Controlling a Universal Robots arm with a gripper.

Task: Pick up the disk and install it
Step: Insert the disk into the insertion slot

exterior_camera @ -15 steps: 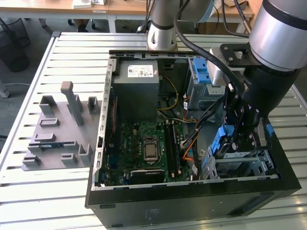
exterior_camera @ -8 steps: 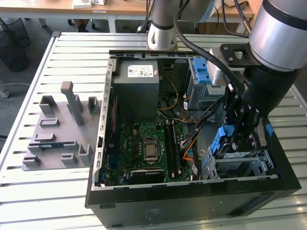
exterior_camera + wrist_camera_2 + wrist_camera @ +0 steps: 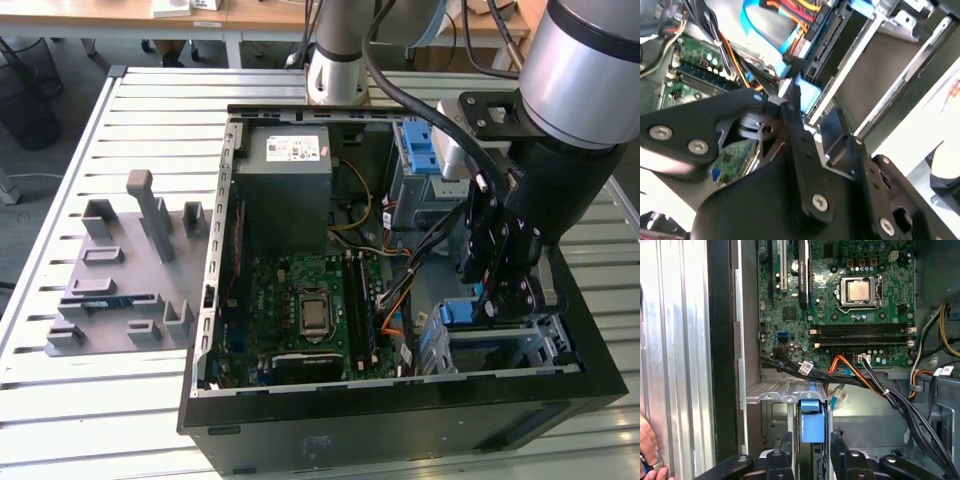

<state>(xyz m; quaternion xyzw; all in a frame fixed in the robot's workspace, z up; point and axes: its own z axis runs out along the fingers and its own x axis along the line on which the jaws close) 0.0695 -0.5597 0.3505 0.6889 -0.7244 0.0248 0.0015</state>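
The hand [image 3: 811, 437] was open by the disk [image 3: 812, 416] with its blue bracket, edge-on inside the drive cage [image 3: 775, 390]; the disk's silver body was hidden.

A silver bench [image 3: 120, 410] of ribbed aluminium slats carries an open black metal desktop computer case [image 3: 400, 435] lying on its side. Beside the case, toward the exterior view's left, a flat grey plastic fixture plate [image 3: 110, 300] with upright holders rests on the slats. At the case's far side stands the arm's silver cylindrical base [image 3: 335, 75].
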